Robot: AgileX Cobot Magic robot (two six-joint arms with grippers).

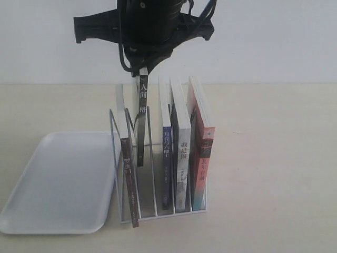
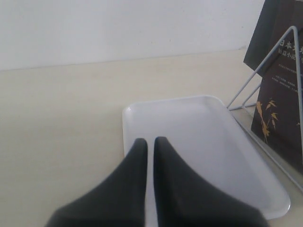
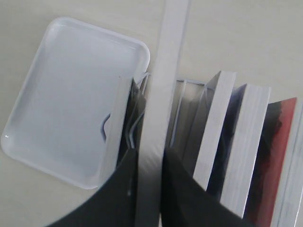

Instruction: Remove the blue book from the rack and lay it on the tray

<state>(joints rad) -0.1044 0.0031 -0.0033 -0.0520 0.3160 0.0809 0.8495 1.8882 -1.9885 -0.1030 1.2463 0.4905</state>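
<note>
Room for moving is seen mostly at 3 o'clock of the rack [image 1: 168,213], where plain table [image 1: 274,174] runs to the picture's edge, and at 12 o'clock above the books. At 8 o'clock the tray [image 1: 58,184] is laid flat, with its long rim just beside the rack's outer wire loop. Whether rim and wire touch cannot be told. The tray's white floor is shown whole from rim to rim.

The right gripper [image 1: 142,74] is clenched from above on the top of a black-spined book [image 1: 141,121] with white characters. That book is held higher than its neighbours and slightly tilted, its lower end between two wire loops and off the rack's base. In the right wrist view its pale page edge is pinched between the two dark fingers [image 3: 116,194].

The blue book [image 1: 166,150] is stood upright in the rack, next at 3 o'clock of the held book, with a wire loop between them. It is touched by neither gripper.

The left gripper [image 2: 150,142] is seen only in its own wrist view, poised by one short end of the tray. Its fingers are drawn together to a thin slit and nothing is gripped.

Five books are counted:
- a brown book [image 1: 129,184] in the outermost slot by the tray
- the black-spined book
- the blue book
- a white-spined book [image 1: 182,163]
- a red-and-teal-spined book [image 1: 202,163]

One rack, one tray and two grippers are counted.
</note>
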